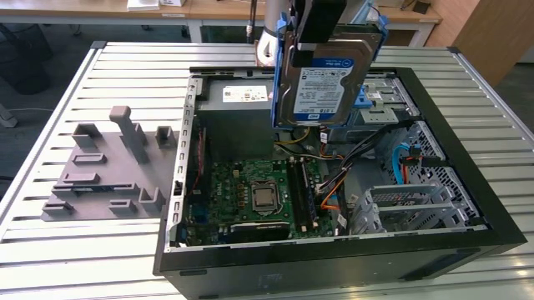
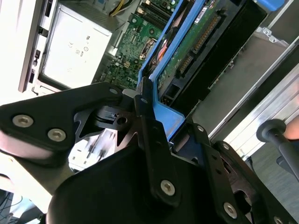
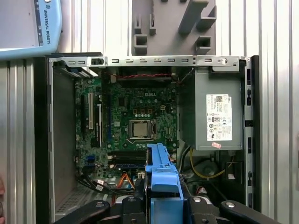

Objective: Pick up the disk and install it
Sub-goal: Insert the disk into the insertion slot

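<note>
Exterior view: the robot arm [image 1: 269,34] reaches down from the upper edge of the picture and holds the disk [image 1: 321,75] clear above the open computer case [image 1: 467,250]. The jaws are closed on the disk at its upper end, where its blue side rails [image 1: 279,37] rise past the black gripper body. The disk hangs on edge, nearly upright, with its blue-and-white label turned toward the camera. Its lower edge is just above the case interior, between the grey power supply [image 1: 237,119] on the exterior view's left and the drive bay [image 1: 388,100] on the exterior view's right, and it touches neither.

In the second wrist view the black fingers [image 2: 149,130] clamp a blue rail [image 2: 154,70], and the disk's green circuit-board underside [image 2: 196,42] runs away from the camera toward the case below, where the power supply [image 2: 74,46] also shows.

The first wrist view looks straight down into the case. The blue rail [image 3: 161,172] stands out in front of the camera over the motherboard [image 3: 140,107] and its processor socket [image 3: 140,129], with the power supply [image 3: 210,116] alongside.

The case lies open on a slatted metal desk [image 1: 84,250]. Beside it, on the exterior view's left, a grey moulded fixture [image 1: 109,169] rests on the desk, apart from the case wall.
</note>
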Robot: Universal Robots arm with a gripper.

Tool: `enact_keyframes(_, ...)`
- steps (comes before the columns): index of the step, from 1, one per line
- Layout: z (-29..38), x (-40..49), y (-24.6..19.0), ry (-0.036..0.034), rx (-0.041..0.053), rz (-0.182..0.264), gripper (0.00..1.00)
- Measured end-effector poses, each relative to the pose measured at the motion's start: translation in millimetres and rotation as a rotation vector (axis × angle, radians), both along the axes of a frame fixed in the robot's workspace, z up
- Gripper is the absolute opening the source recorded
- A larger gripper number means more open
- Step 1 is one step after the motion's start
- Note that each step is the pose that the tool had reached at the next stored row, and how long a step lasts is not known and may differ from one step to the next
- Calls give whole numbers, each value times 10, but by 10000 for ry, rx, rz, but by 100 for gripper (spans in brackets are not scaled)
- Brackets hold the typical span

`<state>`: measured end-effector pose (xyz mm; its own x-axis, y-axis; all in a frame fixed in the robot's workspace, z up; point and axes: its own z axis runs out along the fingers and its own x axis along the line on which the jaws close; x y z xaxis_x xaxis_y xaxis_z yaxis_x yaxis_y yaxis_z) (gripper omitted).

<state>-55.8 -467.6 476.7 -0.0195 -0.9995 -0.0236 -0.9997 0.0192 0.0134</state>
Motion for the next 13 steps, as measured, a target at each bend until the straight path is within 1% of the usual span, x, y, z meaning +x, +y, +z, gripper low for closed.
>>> enact_keyframes(3,-1,0,-21,0,-1,0,36)
enact_keyframes(6,-2,7,-30,0,0,1,36)
enact_keyframes(13,-6,109,-31,0,-1,1,36)
